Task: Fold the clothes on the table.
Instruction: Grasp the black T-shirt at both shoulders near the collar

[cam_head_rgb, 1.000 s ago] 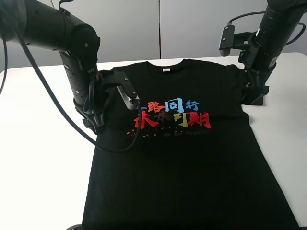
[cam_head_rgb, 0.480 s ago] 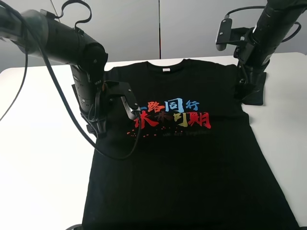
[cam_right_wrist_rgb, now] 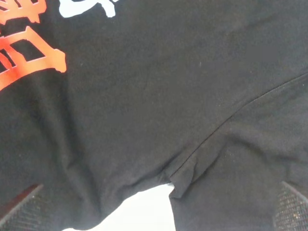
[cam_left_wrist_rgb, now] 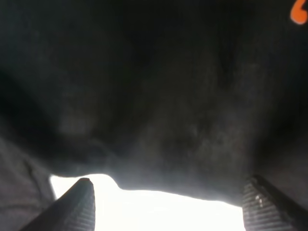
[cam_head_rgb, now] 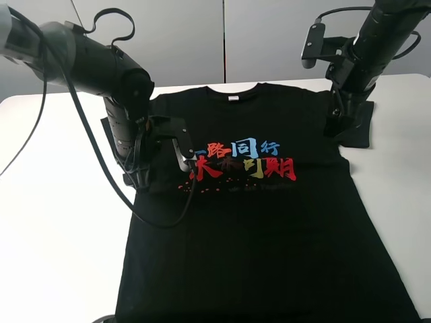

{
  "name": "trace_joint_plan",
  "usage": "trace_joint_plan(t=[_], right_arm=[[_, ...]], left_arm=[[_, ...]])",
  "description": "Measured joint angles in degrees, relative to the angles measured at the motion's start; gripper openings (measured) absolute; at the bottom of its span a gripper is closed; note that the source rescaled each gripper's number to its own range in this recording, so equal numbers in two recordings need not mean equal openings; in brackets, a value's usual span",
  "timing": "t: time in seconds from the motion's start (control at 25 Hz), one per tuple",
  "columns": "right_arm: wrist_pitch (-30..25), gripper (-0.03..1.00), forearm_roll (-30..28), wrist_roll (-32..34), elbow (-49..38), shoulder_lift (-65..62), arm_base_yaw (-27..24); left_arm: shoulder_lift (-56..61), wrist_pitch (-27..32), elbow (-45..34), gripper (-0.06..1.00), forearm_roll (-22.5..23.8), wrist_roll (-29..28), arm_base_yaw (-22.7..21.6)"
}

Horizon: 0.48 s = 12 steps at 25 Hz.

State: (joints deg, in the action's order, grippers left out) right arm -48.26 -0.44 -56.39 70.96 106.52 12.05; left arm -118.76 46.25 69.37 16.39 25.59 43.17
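the black t-shirt (cam_head_rgb: 269, 229) lies flat and face up on the white table (cam_head_rgb: 60, 222). its collar is toward the far edge and its hem toward the near one, so its long axis runs far to near, with the coloured print (cam_head_rgb: 242, 161) across the chest. each arm stands at the underarm on its own side, the left low and the right higher up. the left gripper (cam_head_rgb: 137, 176) is where the left sleeve (cam_head_rgb: 108, 126) joins the body, and the right gripper (cam_head_rgb: 335, 126) is just inside the right sleeve (cam_head_rgb: 360, 128). in the left wrist view the fingertips (cam_left_wrist_rgb: 79, 204) stand wide apart, with bare table between them and the dark cloth edge just ahead, nothing clamped. the right wrist view shows the same wide spread, with the underarm seam (cam_right_wrist_rgb: 192, 154) and its notch between the tips, nothing held. the coming move likely turns on each sleeve lying outward from its own gripper, so each arm is the nearer one for drawing that sleeve across toward the shirt's midline. bare table lies open on both flanks. the hem runs out of the high view, so the room at the near side cannot be told.
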Motion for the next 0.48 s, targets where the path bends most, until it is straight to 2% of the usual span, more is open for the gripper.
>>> trace_joint_plan(t=[0.48], right_arm=[[1.3, 1.0, 2.67, 0.0, 0.0, 0.0, 0.0]], left_arm=[[-1.76, -0.55, 0.61, 0.82, 0.59, 0.61, -0.65]])
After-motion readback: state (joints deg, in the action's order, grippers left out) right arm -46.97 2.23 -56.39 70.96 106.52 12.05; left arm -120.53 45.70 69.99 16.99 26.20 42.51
